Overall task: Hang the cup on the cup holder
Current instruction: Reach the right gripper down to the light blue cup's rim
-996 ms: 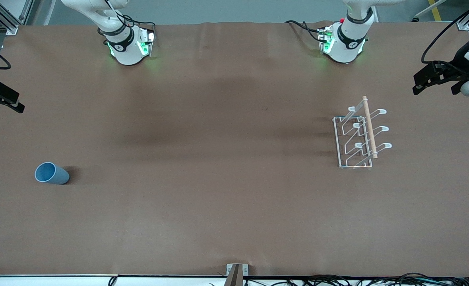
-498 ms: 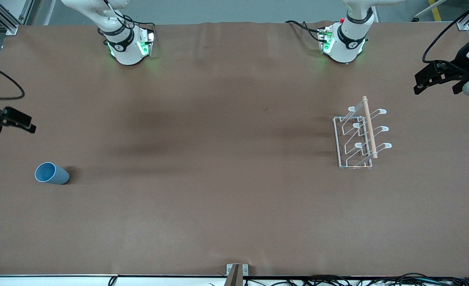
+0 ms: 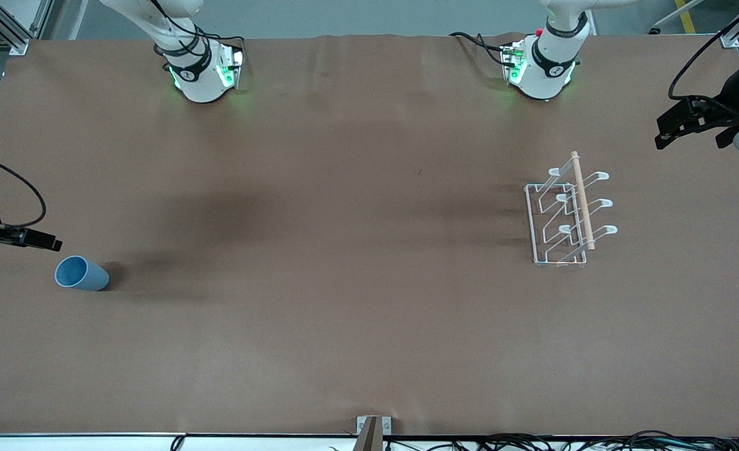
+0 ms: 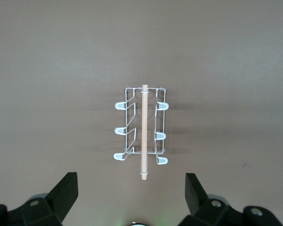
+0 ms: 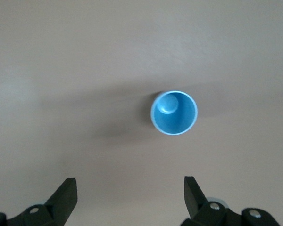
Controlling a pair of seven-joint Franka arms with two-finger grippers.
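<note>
A brown table covering [image 3: 357, 282] is spread wide, faintly creased and shadowed. A small metal bracket [image 3: 372, 427] is seen at its nearest edge, and black cables [image 3: 563, 441] are bundled just below that edge.

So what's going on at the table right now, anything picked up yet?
Nothing is held yet. The right gripper, fingers open, hangs by the cup, which stands upright on the table at the right arm's end, mouth up. The left gripper is also open and empty, up in the air near the table's edge at the left arm's end; its wrist camera looks at the cup holder. The holder stands on the table with all its prongs bare, so the hanging has not started.
</note>
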